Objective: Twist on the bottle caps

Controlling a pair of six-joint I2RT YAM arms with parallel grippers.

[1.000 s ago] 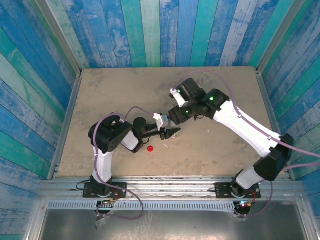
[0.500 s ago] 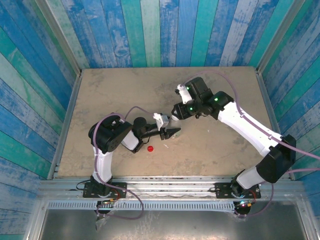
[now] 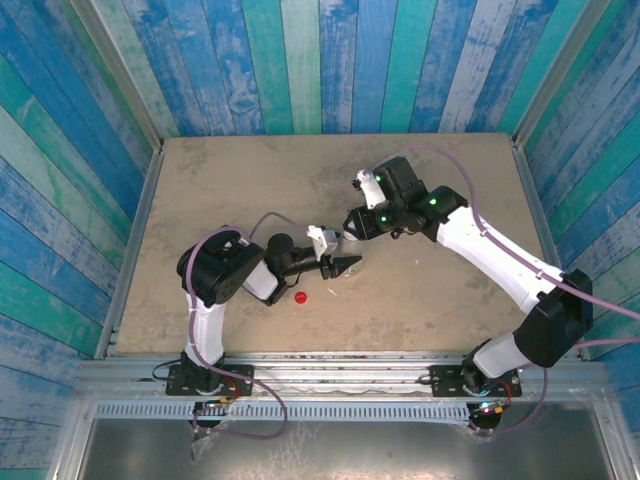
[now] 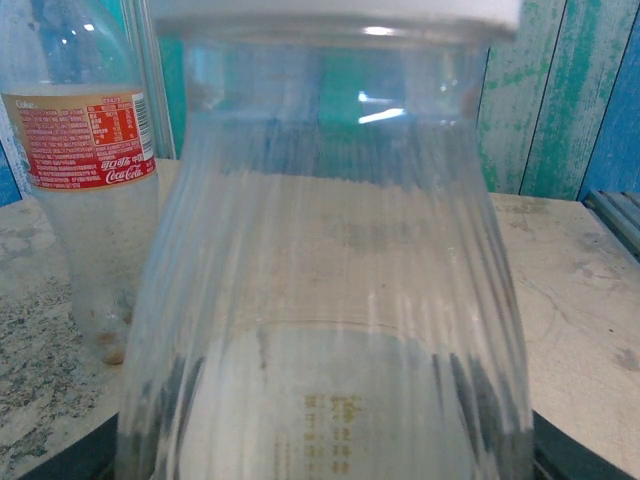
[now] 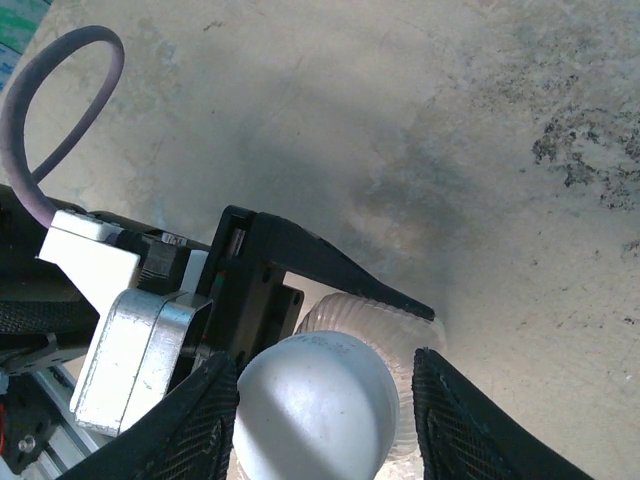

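Mid-table: L gripper (image 3: 343, 265) clamps clear bottle (image 4: 320, 250) upright.
R gripper (image 5: 325, 362) straddles white cap (image 5: 310, 400) on neck; grip unclear. Risk: cap crooked, cross-threads, or bottle spins w/ it.

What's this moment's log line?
left gripper: holding clear bottle | right gripper: around white cap on it | red cap: on table

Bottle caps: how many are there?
2. The red cap lies on the table beside the left arm; the white cap sits on a bottle between the right gripper's fingers. More could be hidden.
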